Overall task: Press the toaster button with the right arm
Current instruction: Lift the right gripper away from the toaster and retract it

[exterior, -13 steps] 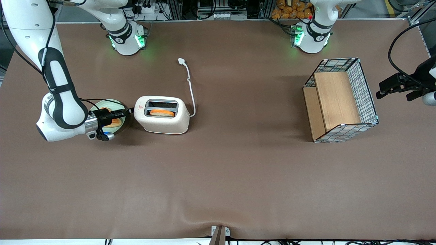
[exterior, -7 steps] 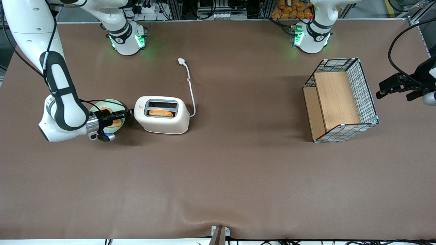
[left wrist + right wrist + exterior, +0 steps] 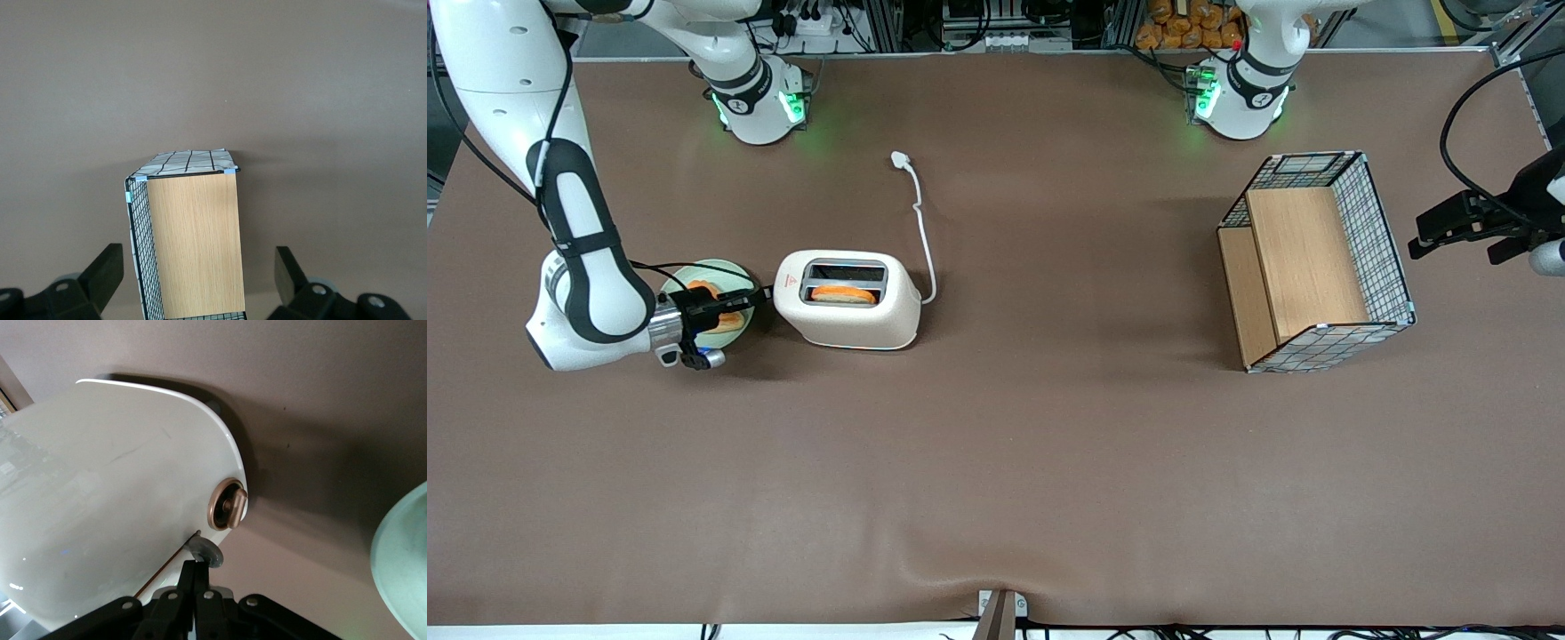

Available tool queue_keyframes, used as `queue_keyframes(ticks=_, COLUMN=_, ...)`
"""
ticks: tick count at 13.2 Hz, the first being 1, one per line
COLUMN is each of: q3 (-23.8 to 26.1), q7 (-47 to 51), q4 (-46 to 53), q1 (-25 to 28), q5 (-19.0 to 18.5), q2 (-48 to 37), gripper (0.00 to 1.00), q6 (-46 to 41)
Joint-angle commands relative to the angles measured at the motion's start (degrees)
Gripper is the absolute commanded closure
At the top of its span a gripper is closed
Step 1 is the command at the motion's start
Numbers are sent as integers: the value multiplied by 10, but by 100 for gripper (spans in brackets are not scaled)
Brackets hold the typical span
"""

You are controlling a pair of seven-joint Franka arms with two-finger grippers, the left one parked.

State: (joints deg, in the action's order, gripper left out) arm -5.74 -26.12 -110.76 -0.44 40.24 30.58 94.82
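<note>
As far as the views allowed a judgement, the task stood at the end of the press and was not yet shown complete: the right arm (image 3: 587, 267) had its tool (image 3: 758, 292) slanting downward a hand's breadth above the table (image 3: 996, 462), its tip against the narrow end of the toaster (image 3: 854, 316). From the wrist camera the tool (image 3: 195, 568) had its two fingers brought together with no gap between them and gripped nothing. Directly ahead of the tip sat the toaster button (image 3: 207, 553), a small pale grey tab projecting from the toaster's end wall at the foot of a thin slot. The tip appeared to touch the tab, though firm contact could not be confirmed. A copper-coloured knob (image 3: 227, 506) sat on the same end wall, just past the tab and clear of the tool. In the front view the tab itself was hidden by the tool. One slice of bread (image 3: 843, 294) sat in the toaster slot nearer the front camera; whether it had dropped could not be told. What remained, by my assessment, was withdrawal. Beneath the tool's body lay a pale green plate (image 3: 694, 269) carrying further bread (image 3: 701, 287), which the tool did not appear to touch.
</note>
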Motion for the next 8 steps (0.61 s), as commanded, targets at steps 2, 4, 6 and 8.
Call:
queue_keyframes(ticks=2, q3=3, q7=-10, q4=20, q1=8, q5=10, q2=25, gripper=96, q6=7)
queue_keyframes(ticks=4, q3=1, q7=13, q4=55, q1=6, q5=2, q2=26, gripper=96, q6=-22)
queue_keyframes(ticks=6, q3=0, q7=34, q4=84, q1=6, q5=-4, q2=26, gripper=94, q6=-49)
queue_keyframes(ticks=8, q3=0, q7=43, q4=115, q1=5, q5=-25, q2=26, gripper=79, q6=-54)
